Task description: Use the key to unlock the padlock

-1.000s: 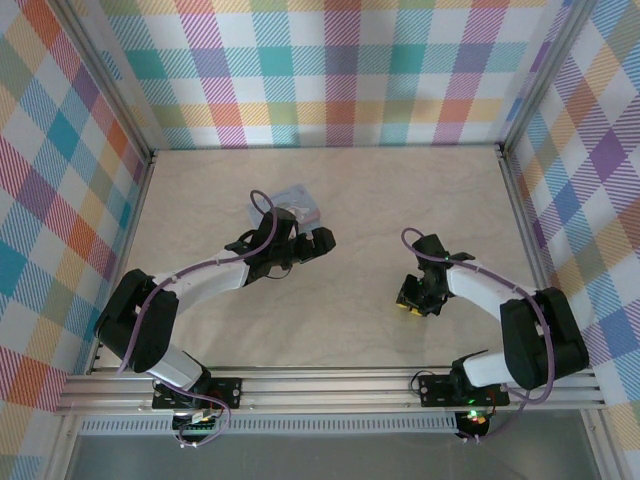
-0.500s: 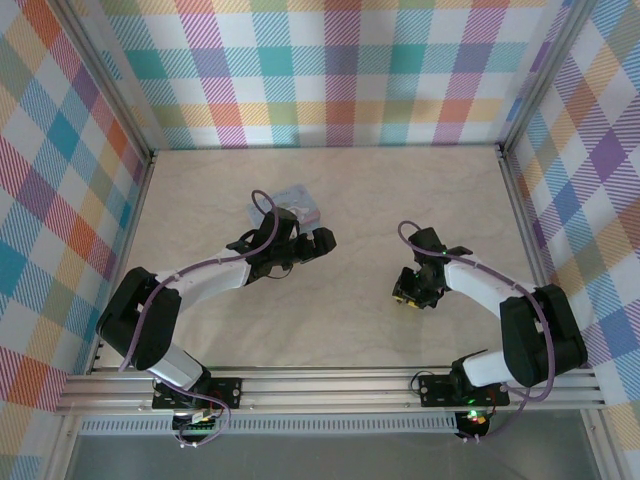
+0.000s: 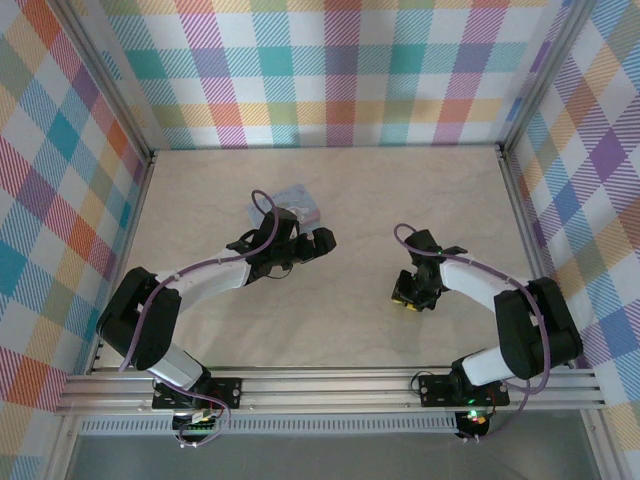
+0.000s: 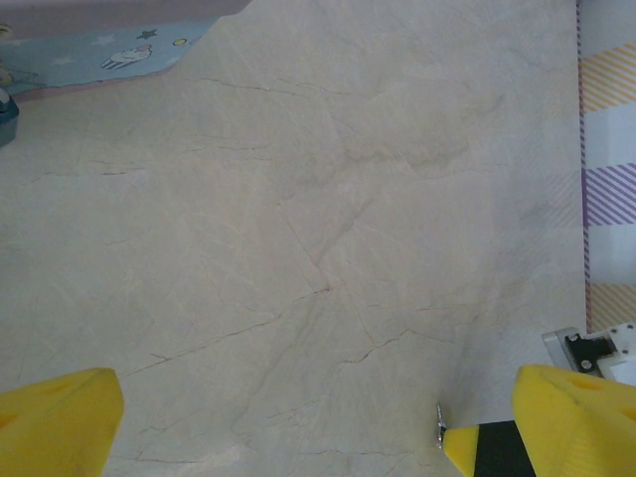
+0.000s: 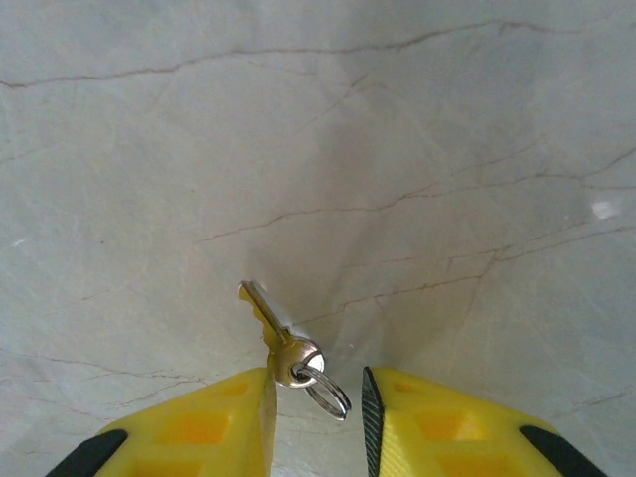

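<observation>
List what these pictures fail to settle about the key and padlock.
- Right wrist: whether the right gripper grips the key; its head sits at one finger's edge, contact too small to judge.
- Left wrist: dark bluish object, cut by the left edge; possibly the padlock.
- Top: key hidden beneath the right gripper.

The table (image 3: 420, 190) has lots of bare room in the middle, between the left gripper (image 3: 322, 240) and the right gripper (image 3: 407, 298), and along the far side. A pale blue tin (image 3: 300, 195) lies just behind the left gripper and blocks that way. Checked walls (image 3: 330, 70) shut in three sides. The little key (image 5: 268, 318) sits in the gap between the right gripper's fingers.
</observation>
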Robot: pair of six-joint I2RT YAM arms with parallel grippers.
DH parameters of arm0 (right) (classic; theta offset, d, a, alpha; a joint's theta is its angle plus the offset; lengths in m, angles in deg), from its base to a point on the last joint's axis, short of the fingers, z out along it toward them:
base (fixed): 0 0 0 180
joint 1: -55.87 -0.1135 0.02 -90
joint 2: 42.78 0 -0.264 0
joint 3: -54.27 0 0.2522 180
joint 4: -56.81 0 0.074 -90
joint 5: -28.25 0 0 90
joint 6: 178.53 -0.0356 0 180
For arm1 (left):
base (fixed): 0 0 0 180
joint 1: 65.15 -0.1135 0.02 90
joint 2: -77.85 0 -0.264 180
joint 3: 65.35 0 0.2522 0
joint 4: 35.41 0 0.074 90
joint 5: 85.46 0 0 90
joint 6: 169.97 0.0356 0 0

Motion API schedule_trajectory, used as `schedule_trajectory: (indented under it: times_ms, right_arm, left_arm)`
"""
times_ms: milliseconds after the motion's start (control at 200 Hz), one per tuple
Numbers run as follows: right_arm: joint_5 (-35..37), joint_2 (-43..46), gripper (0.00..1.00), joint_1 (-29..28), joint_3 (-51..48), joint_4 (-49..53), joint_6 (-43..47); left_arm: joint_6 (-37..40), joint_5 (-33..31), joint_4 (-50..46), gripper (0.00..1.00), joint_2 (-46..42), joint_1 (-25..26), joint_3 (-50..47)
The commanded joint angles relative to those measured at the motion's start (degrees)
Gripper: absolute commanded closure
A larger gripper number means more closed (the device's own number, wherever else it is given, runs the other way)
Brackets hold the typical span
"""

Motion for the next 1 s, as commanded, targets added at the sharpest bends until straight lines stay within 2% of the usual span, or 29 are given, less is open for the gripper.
schedule_trajectory:
  times_ms: [0, 380, 495, 720, 920, 995]
  right_arm:
    - [-0.42, -0.95, 0.72, -0.69, 0.62, -0.09, -0.92]
    - [0.44, -0.26, 0.95, -1.48, 0.54, -0.48, -1.33]
    - [0.7, 0.99, 1.0, -1.58, 0.21, -0.92, -1.2]
    - [-1.79, 7.13, 1.0, -1.66, -2.82, -8.38, -2.26]
    - [-5.36, 15.25, 1.0, -2.36, -5.66, -21.31, -2.14]
    - [-5.97, 18.17, 1.0, -2.84, -6.53, -26.96, -1.69]
  left_arm:
    - [0.33, 0.39, -0.34, 0.0, 0.53, 0.71, 1.56]
    - [0.94, -0.22, -1.24, 0.0, 0.07, 0.7, 1.86]
    - [0.87, -0.31, -1.17, 0.0, -0.52, 0.62, 1.88]
    - [0.3, 1.22, 1.69, 0.0, -3.33, -0.15, 1.07]
    - [1.97, 5.33, 6.62, 0.01, -6.26, -0.4, 1.27]
    - [3.04, 7.61, 8.15, 0.05, -6.47, -0.35, 2.2]
